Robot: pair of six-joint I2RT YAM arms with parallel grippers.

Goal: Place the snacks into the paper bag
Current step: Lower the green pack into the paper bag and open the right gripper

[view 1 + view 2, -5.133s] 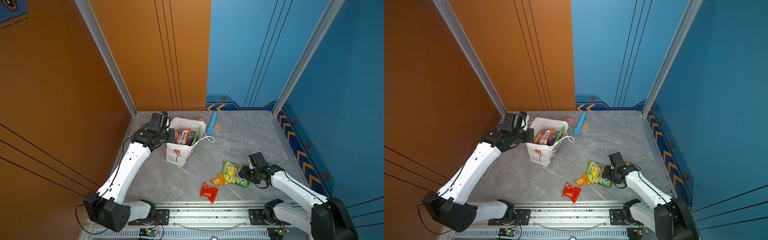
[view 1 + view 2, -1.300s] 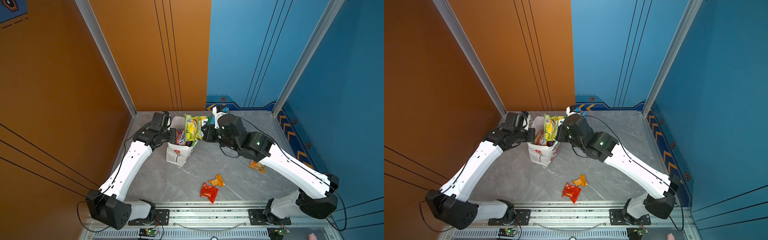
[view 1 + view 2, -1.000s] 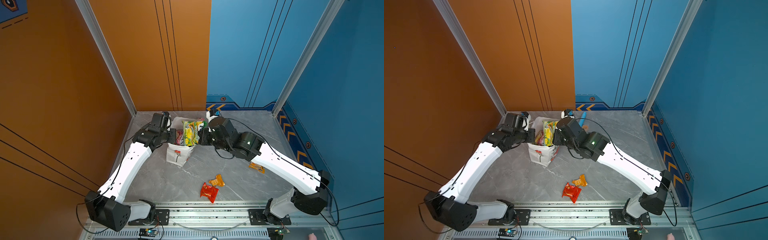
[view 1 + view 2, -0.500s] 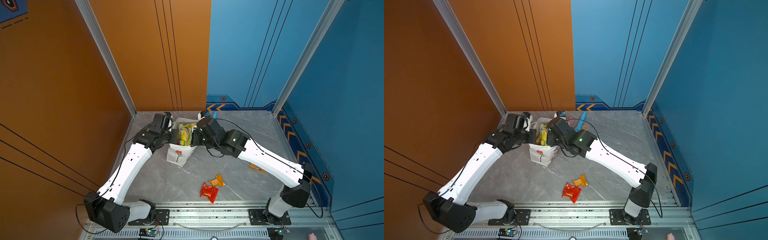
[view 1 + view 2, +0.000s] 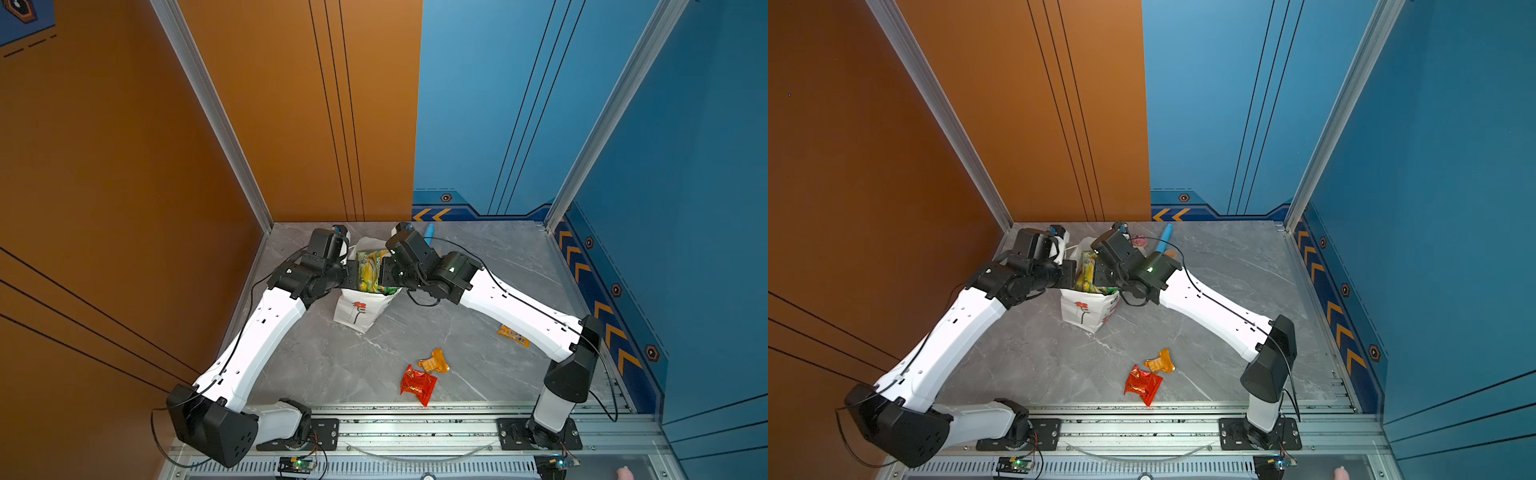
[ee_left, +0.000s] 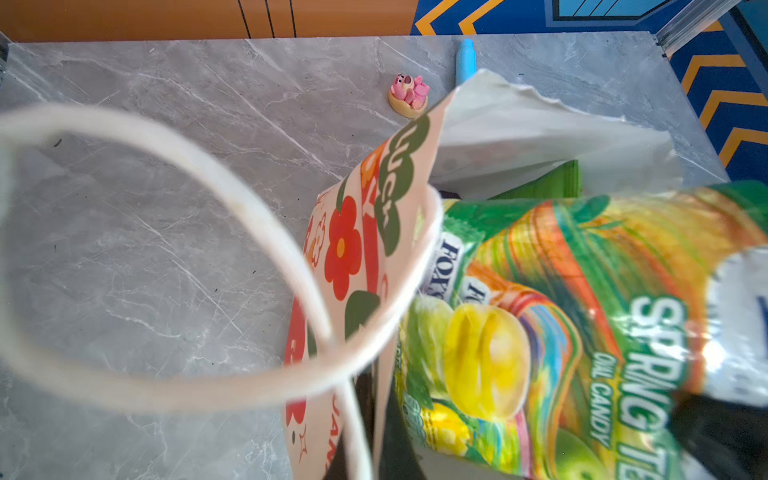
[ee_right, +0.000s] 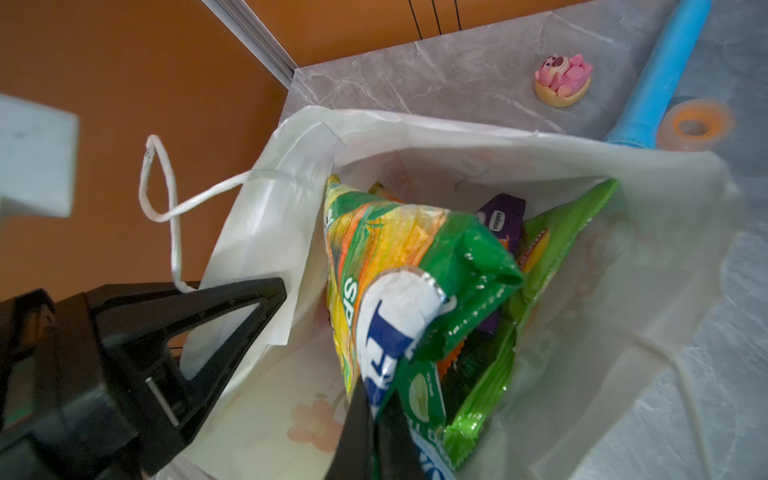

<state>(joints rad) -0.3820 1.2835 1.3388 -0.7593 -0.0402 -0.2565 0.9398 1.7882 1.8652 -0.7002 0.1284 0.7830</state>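
Observation:
The white flower-print paper bag [image 5: 357, 309] [image 5: 1084, 309] stands upright near the back left. My left gripper [image 5: 352, 270] [image 6: 376, 424] is shut on its wall [image 6: 353, 249], one black finger [image 7: 232, 316] outside the rim. My right gripper [image 5: 384, 272] [image 7: 374, 399] is shut on the top of a green FOX'S candy bag [image 5: 370, 270] [image 6: 540, 311] [image 7: 395, 241] that hangs in the bag's mouth. Inside lie a purple pack [image 7: 500, 220] and a large green chip bag [image 7: 552, 249]. Loose snacks on the floor: a red packet [image 5: 417, 384], a small orange one [image 5: 434, 361], a flat orange one [image 5: 513, 334].
Behind the paper bag lie a blue tube [image 5: 1163, 241] [image 7: 660, 75], a pink toy [image 5: 1139, 240] [image 7: 563, 81] and an orange-cored tape ring [image 7: 694, 124]. An orange wall stands close on the left, a blue wall on the right, a metal rail [image 5: 415, 428] in front.
My right gripper has carried the green FOX'S bag up and leftward into the paper bag's mouth. The left gripper has kept its hold on the bag wall.

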